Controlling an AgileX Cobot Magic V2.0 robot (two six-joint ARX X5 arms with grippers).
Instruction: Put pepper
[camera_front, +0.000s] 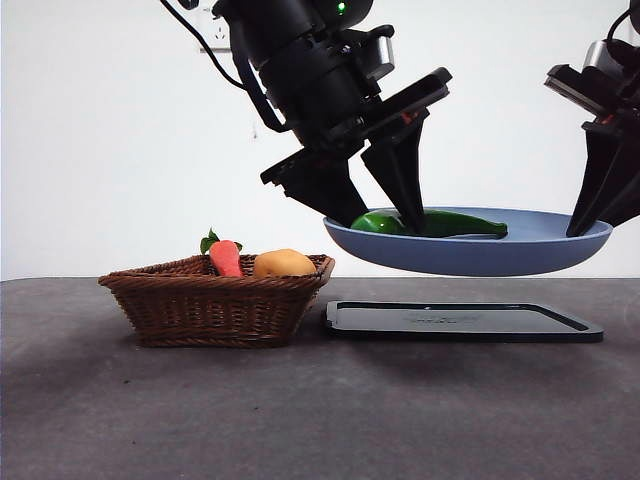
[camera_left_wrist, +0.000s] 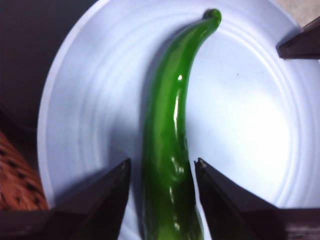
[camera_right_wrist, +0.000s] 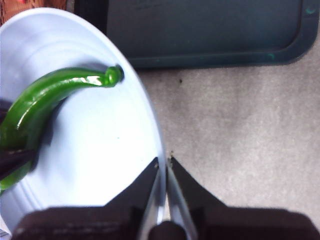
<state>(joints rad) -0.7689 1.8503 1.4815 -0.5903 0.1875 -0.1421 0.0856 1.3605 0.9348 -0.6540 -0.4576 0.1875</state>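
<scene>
Two hands: left (camera_left_wrist: 161, 175) astride half-hidden pepper (camera_left_wrist: 172, 145), right (camera_right_wrist: 163, 167) clamped on plate (camera_right_wrist: 100, 150) rim.

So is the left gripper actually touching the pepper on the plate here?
Cannot tell. In the left wrist view the left gripper straddles the pepper with open jaws, only slivers of plate showing between; the front view hides the contact.

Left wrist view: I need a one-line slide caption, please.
Left hand open astride the pepper lying on the blue plate.
</scene>
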